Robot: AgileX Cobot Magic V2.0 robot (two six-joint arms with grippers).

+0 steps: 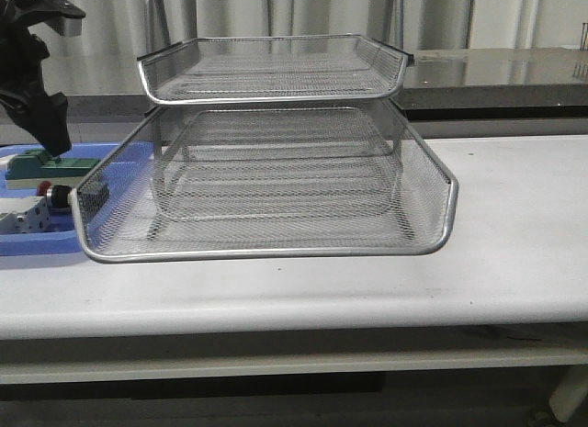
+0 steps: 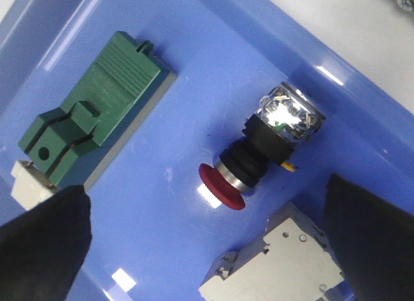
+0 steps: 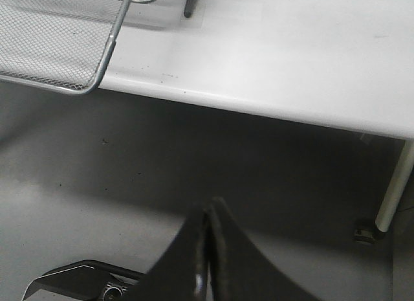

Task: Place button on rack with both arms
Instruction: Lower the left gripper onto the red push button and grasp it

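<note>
The button [image 2: 259, 152], with its red head, black body and shiny rear block, lies on its side in the blue tray [image 2: 213, 61]. My left gripper [image 2: 206, 207] hovers above it, open, with one finger [image 2: 45, 243] beside the green block and the other finger [image 2: 375, 236] over the white-grey block. From the front, the left gripper [image 1: 55, 144] hangs over the tray, with the button [image 1: 57, 196] just below it. The silver wire-mesh rack [image 1: 276, 184] stands mid-table. My right gripper [image 3: 208, 213] is shut and empty, out past the table's front edge, over the floor.
A green block [image 2: 97, 107] and a white-grey block [image 2: 278, 268] share the blue tray [image 1: 37, 241] with the button. The rack's front corner [image 3: 65, 48] overhangs the white table [image 3: 291, 55]. A table leg [image 3: 394, 184] stands nearby.
</note>
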